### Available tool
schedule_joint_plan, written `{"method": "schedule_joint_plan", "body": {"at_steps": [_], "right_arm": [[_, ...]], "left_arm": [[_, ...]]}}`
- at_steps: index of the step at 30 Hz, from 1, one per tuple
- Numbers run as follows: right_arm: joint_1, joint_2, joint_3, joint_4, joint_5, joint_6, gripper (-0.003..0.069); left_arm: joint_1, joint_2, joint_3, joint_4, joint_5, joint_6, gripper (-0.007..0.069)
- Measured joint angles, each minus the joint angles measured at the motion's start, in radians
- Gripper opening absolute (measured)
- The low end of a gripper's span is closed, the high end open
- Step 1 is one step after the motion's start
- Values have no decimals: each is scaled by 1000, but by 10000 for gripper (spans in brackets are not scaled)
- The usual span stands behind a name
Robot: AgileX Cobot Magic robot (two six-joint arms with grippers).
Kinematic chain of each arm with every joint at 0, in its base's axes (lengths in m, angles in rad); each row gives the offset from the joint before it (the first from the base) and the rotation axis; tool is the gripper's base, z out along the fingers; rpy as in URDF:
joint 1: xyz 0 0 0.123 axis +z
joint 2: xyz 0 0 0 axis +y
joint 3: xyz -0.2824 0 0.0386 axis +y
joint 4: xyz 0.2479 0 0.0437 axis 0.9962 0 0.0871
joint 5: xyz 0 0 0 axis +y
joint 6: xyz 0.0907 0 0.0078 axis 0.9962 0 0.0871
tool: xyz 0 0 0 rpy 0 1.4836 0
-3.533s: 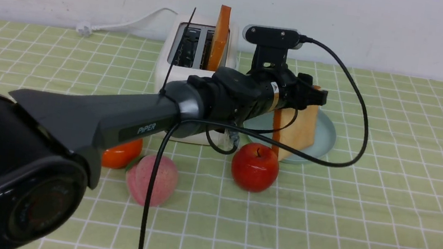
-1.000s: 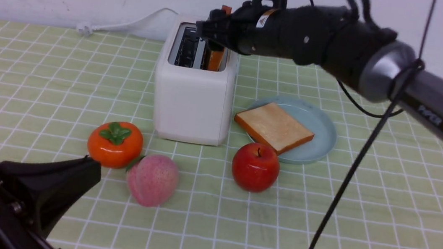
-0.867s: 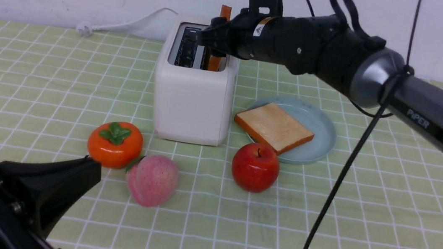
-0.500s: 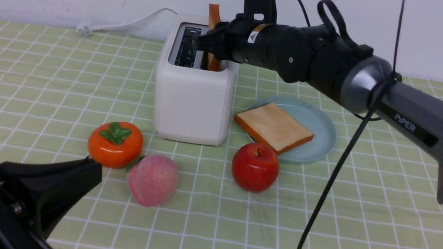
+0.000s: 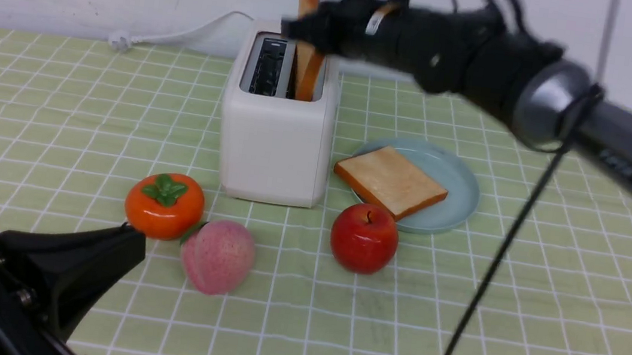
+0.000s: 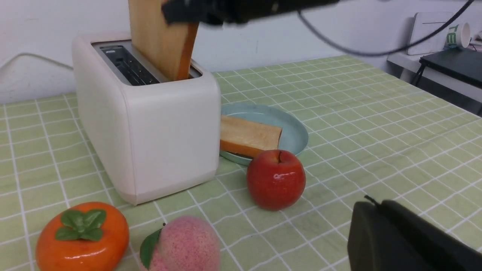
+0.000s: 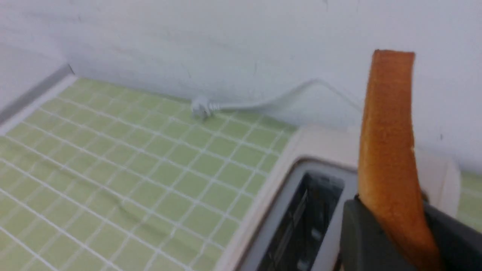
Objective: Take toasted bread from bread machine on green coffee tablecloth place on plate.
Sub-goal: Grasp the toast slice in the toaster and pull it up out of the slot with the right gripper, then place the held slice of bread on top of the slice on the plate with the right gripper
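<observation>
The white bread machine (image 5: 276, 136) stands on the green coffee tablecloth (image 5: 516, 316). My right gripper (image 5: 307, 27) reaches in from the right and is shut on a slice of toasted bread (image 5: 307, 68). That slice stands on edge, partly risen out of the right slot and leaning a little. In the right wrist view its crust edge (image 7: 388, 143) sticks up between the two dark fingers (image 7: 356, 233). Another slice (image 5: 391, 181) lies flat on the pale blue-green plate (image 5: 462, 186) to the right of the bread machine. My left gripper (image 6: 372, 205) is shut and empty, held well above the table at the near left.
A red apple (image 5: 364, 238) sits just in front of the plate. A pink peach (image 5: 217, 256) and an orange persimmon (image 5: 165, 205) lie in front of the bread machine. The white power cord (image 5: 177, 34) runs along the back wall.
My right gripper has closed on the slice in the right slot and raised it partway out. Earlier, the left arm set the first slice on the plate and drew back.
</observation>
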Motion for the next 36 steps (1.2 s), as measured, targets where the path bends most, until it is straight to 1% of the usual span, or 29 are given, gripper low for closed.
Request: {"method": "schedule_joint_plan", "body": {"at_steps": [2,4,5,7,8,9,10,11,12,13,14,15,16,17,19,20,21,22,25,26,27,31,36], "right_arm": [[2,-76,0,-2,1,0,125],[1,-197,-3,-23,56,-16,125],[1,-206,-5,-30,65,-21,125],[-25,-299,-13,-58,216,-38,125],[-36,-317,-14,-61,266,-43,125],[-67,-344,-15,-63,375,-46,125],[-78,-351,-16,-65,413,-47,125],[-103,-360,-16,-65,487,-48,125],[-163,-362,-6,-55,650,-54,125],[-170,-361,-3,-52,650,-56,125],[-220,-349,24,-11,723,-74,125],[-248,-339,46,31,748,-96,125],[-289,-322,77,100,767,-134,125],[-321,-304,108,188,778,-194,125],[-374,-262,169,413,780,-330,125],[-395,-238,188,512,779,-391,125],[-408,-216,198,584,778,-424,124],[-419,-194,204,648,774,-470,123],[-439,-104,209,817,749,-551,123],[-439,-104,209,817,749,-551,123],[-440,-58,209,861,729,-575,123],[-440,11,209,935,687,-613,122],[-440,34,209,958,630,-625,122]], "left_arm": [[0,0,0,0,0,0,-13],[0,0,0,0,0,0,-13],[0,0,0,0,0,0,-13],[0,0,0,0,0,0,-13],[0,0,0,0,0,0,-13],[0,0,0,0,0,0,-13],[0,0,0,0,0,0,-13],[0,0,0,0,0,0,-13],[0,0,0,0,-6,0,-13],[0,0,0,0,-7,0,-13],[0,0,0,1,-16,0,-13],[0,0,0,2,-24,0,-13],[0,0,0,5,-35,0,-13],[0,0,0,6,-45,0,-13],[0,0,0,8,-56,0,-13],[0,0,0,8,-56,0,-13],[0,0,0,8,-56,0,-13],[0,0,0,8,-56,1,-13],[0,0,0,11,-57,1,-13],[0,0,0,11,-57,1,-13],[0,0,0,16,-58,1,-13],[0,0,0,23,-59,1,-13],[0,0,0,23,-59,1,-13]]}}
